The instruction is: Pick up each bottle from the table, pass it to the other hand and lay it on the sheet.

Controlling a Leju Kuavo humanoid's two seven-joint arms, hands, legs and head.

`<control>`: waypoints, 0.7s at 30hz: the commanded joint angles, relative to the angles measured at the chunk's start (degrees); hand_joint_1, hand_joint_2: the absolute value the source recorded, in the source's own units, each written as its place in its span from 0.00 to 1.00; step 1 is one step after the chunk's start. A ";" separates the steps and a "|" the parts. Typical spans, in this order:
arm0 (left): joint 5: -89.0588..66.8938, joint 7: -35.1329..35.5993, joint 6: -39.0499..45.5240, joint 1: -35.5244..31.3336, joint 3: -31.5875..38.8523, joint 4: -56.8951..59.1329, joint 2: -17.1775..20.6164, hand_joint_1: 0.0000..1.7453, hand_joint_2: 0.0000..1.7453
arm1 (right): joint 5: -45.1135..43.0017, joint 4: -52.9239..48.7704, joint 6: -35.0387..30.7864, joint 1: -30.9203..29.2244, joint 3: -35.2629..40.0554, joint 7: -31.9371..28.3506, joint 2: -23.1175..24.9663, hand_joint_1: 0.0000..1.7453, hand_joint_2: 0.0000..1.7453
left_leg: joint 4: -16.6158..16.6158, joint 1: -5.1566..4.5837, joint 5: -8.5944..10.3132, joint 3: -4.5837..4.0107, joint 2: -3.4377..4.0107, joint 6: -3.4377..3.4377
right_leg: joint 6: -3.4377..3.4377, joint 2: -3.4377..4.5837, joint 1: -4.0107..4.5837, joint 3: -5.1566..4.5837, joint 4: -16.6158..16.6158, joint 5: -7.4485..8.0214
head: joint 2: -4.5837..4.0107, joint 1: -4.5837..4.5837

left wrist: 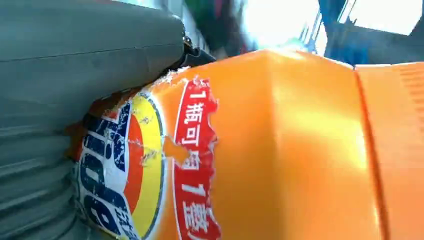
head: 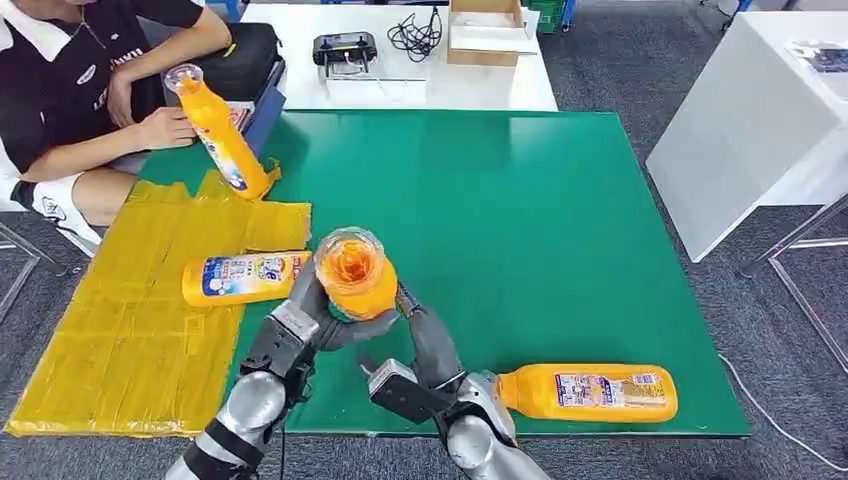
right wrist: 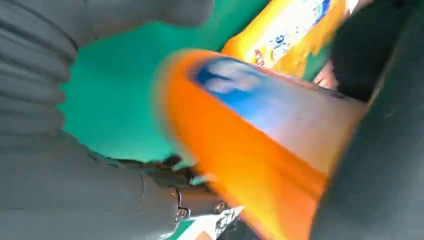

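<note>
Head view, four orange bottles, one (head: pixel 354 274) gripped by fingers of left hand (head: pixel 318 316), one (head: pixel 245 277) lying on yellow sheet (head: pixel 120 330).

Grey carpet floor (head: pixel 610 60); white table (head: pixel 420 85) behind green tabletop (head: pixel 540 220); second white table (head: pixel 745 120) at right.

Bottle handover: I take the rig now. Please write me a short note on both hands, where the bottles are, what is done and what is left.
Left hand holds the raised bottle above the green mat; right hand is open and holds nothing.
Done: one bottle lies on the yellow sheet.
Another bottle stands upright at the sheet's far edge.
Left: lay the raised bottle on the sheet, then the bottle on the mat near the right arm.
</note>
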 commanded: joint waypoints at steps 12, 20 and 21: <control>-60.71 27.90 6.41 0.94 14.36 -4.18 10.04 1.00 1.00 | 22.80 -31.47 2.89 17.41 -16.83 9.44 -12.90 0.00 1.00 | -0.02 0.05 -0.14 0.22 -0.05 -0.09 | -0.06 0.03 0.04 0.28 -0.06 -0.12 | 0.00 0.00; -64.98 32.25 -7.33 3.50 14.26 2.20 14.45 1.00 1.00 | 24.74 -33.05 3.14 20.83 -22.30 10.49 -12.56 0.00 1.00 | -0.08 -0.01 -0.06 0.13 0.00 -0.06 | -0.05 0.04 -0.01 0.13 -0.05 -0.06 | 0.00 0.00; -64.78 32.06 -8.31 4.15 13.56 3.60 14.59 1.00 1.00 | 25.02 -33.19 3.17 20.90 -22.58 10.62 -12.60 0.00 1.00 | -0.11 0.01 -0.12 0.31 0.02 -0.11 | -0.09 0.07 0.00 0.31 -0.09 -0.10 | 0.00 0.00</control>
